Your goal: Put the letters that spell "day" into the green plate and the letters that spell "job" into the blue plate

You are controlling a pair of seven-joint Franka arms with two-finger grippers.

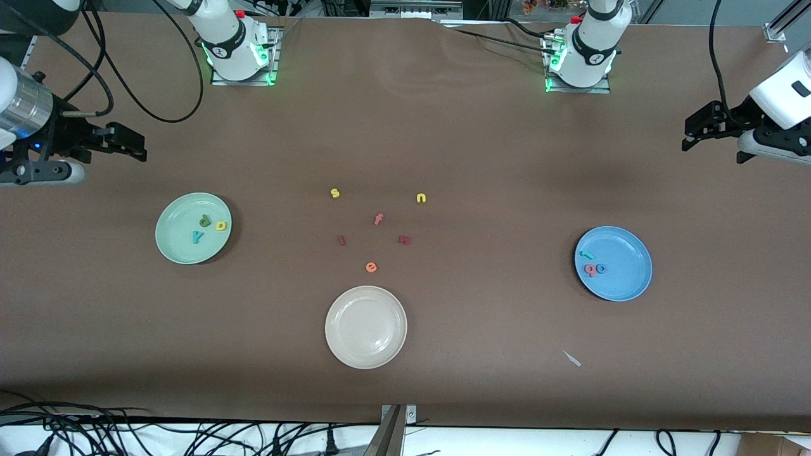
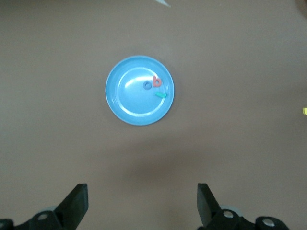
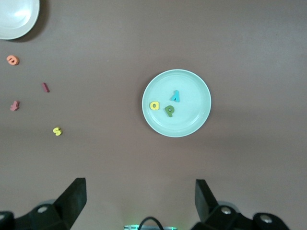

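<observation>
The green plate (image 1: 180,250) lies toward the right arm's end of the table. In it are the dark green "d" (image 1: 204,221), yellow "a" (image 1: 220,225) and teal "y" (image 1: 197,237). The blue plate (image 1: 624,282) lies toward the left arm's end and holds the teal "j" (image 1: 587,254), pink "b" (image 1: 590,270) and blue "o" (image 1: 600,268). My right gripper (image 1: 140,147) hangs open and empty over bare table by the green plate (image 3: 192,112). My left gripper (image 1: 687,136) hangs open and empty over bare table by the blue plate (image 2: 129,103).
A cream-white plate (image 1: 365,327) sits near the front camera at mid-table. Loose letters lie above it: yellow "s" (image 1: 335,193), yellow "n" (image 1: 421,198), pink "f" (image 1: 378,219), orange "e" (image 1: 371,267), two dark red ones (image 1: 341,240). A pale scrap (image 1: 572,358) lies near the blue plate.
</observation>
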